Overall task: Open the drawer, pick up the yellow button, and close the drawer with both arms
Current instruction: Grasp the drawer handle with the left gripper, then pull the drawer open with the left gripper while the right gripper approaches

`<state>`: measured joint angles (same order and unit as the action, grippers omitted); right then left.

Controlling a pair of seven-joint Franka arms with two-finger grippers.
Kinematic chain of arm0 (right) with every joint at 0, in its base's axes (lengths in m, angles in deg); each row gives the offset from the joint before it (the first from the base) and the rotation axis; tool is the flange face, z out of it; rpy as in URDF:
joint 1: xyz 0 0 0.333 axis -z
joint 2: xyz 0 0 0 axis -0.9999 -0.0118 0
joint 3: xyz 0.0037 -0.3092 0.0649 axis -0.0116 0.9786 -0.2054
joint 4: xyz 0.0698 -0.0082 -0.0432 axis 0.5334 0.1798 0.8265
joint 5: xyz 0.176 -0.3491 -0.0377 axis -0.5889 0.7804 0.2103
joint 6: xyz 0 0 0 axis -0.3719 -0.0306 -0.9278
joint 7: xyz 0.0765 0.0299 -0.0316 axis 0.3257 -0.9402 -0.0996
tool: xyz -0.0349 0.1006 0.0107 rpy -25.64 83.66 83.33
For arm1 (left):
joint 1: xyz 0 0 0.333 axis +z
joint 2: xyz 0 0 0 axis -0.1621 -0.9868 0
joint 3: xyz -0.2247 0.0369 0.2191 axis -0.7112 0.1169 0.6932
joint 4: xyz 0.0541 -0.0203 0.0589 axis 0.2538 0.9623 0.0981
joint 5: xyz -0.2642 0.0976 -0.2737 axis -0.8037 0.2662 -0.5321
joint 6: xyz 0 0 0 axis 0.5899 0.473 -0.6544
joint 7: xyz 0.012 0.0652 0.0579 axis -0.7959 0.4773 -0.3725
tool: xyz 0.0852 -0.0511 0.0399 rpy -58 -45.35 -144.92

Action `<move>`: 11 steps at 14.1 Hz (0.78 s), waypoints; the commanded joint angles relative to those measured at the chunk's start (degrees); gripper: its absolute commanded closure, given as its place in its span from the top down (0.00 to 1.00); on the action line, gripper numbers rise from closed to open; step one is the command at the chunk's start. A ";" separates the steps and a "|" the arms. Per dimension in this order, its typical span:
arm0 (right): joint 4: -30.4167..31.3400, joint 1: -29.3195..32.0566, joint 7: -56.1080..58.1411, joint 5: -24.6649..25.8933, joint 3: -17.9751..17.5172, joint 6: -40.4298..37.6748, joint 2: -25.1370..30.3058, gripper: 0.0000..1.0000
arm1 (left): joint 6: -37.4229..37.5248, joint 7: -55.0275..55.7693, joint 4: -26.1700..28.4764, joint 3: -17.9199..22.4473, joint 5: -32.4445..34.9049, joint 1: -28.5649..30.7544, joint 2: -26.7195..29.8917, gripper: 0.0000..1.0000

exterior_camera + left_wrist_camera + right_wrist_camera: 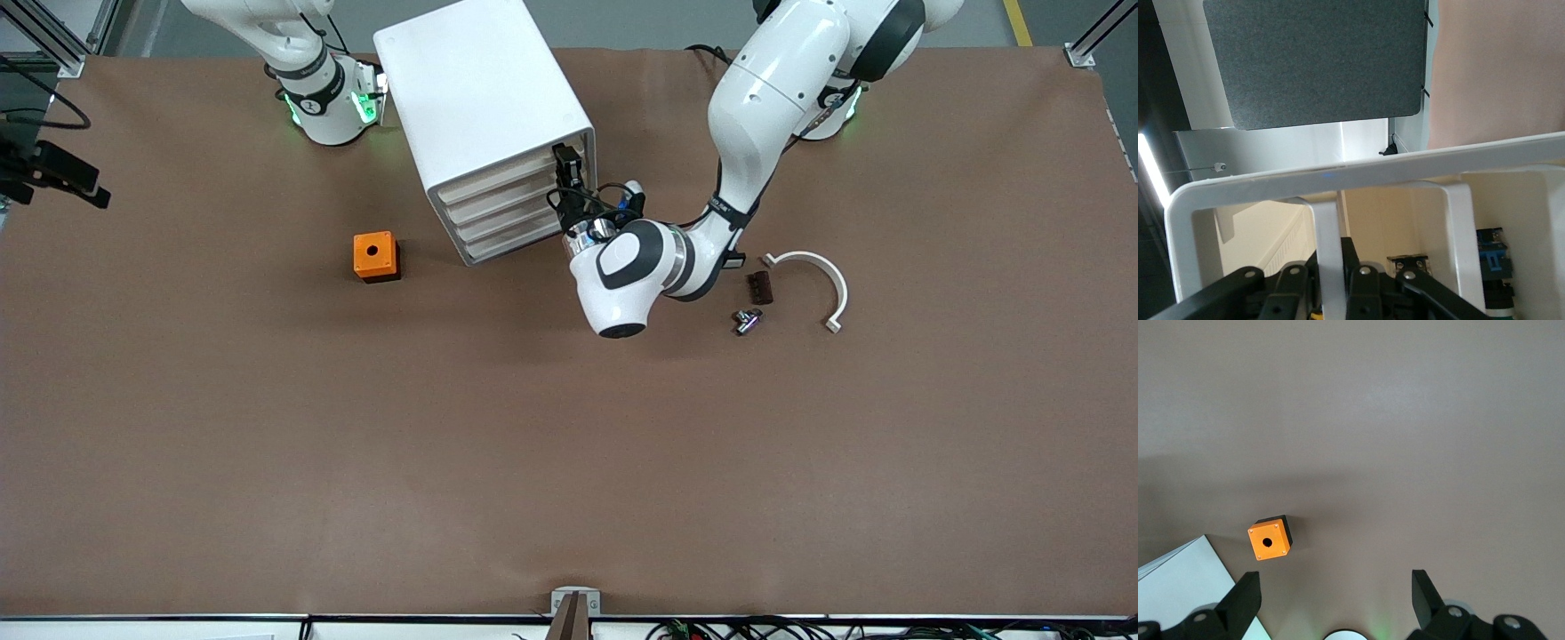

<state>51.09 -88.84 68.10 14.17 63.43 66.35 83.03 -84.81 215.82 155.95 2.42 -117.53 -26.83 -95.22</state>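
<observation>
The white cabinet (pixel 471 89) stands near the robots' bases, its four cream drawer fronts turned toward the left arm's end. The top drawer (pixel 502 175) looks level with the three lower fronts. My left gripper (pixel 566 178) is at that drawer's end. In the left wrist view the left gripper (pixel 1328 260) is shut on a white upright bar of the drawer's handle (pixel 1328 220). A blue-and-black part (pixel 1491 257) shows past the handle; I cannot tell if it is the button. My right gripper (pixel 1336 593) is open and empty, high over the table, at the left edge of the front view.
An orange box with a hole (pixel 375 256) sits beside the cabinet toward the right arm's end; it also shows in the right wrist view (pixel 1269 539). A white curved bracket (pixel 818 280), a dark brown part (pixel 760 287) and a small metal part (pixel 747 320) lie beside the left arm's wrist.
</observation>
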 commanded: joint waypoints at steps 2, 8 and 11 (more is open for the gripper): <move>-3.03 1.18 0.33 0.17 -0.63 -0.54 -8.28 1.00 | 0.42 -0.59 -0.19 0.21 -1.62 0.56 0.50 0.07; -4.26 -0.04 -5.08 0.18 -0.98 -0.37 -10.33 1.00 | 0.33 -0.50 -0.55 0.57 -3.02 5.04 0.50 0.13; -3.56 -5.66 -23.42 -1.92 -1.07 -0.72 -10.24 1.00 | 0.07 -0.50 -0.90 0.74 -3.02 7.76 0.42 0.15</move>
<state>47.55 -91.21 54.89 13.74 62.52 66.54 72.40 -84.94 215.53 155.62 2.90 -118.91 -20.81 -95.22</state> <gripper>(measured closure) 0.000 0.859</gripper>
